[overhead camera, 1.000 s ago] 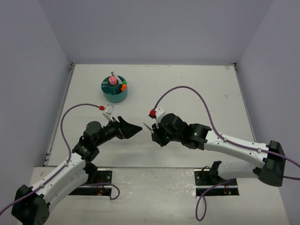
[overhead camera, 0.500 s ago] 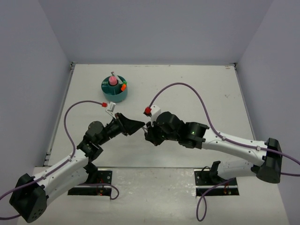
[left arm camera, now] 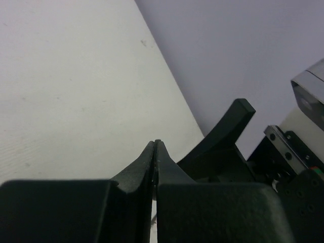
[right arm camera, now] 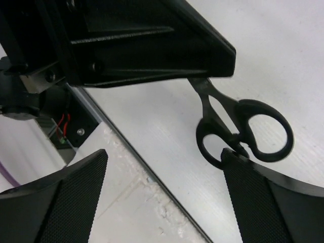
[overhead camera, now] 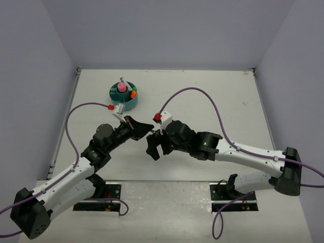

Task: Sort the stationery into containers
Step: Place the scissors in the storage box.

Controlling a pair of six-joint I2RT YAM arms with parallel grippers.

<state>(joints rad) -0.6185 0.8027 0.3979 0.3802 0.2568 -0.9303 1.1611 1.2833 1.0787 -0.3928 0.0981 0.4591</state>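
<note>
Two grippers meet near the middle of the table (overhead camera: 212,96), their tips close together.

Right gripper (right arm camera: 164,152): the jaws are spread wide with nothing between them. In its wrist view the two fingers stand at the lower left and lower right of the frame.

Left gripper (overhead camera: 146,126): the jaws are pressed together and clamped on the blade end of the small black-handled scissors (right arm camera: 234,137). The scissors project from its tip, blades hidden in the grip. The handle loops sit at the right of the right wrist view, by the right-hand finger. Contact there cannot be told.

Farther off, at the upper left of the overhead frame, the round teal desk organizer (overhead camera: 126,105) stands on the table, apart from both grippers. It holds a pink roll (overhead camera: 122,88) at its centre, an orange-tipped marker (overhead camera: 133,93) at its right side, and a thin white pen (overhead camera: 121,81) behind. The other contents are too small to tell.
</note>
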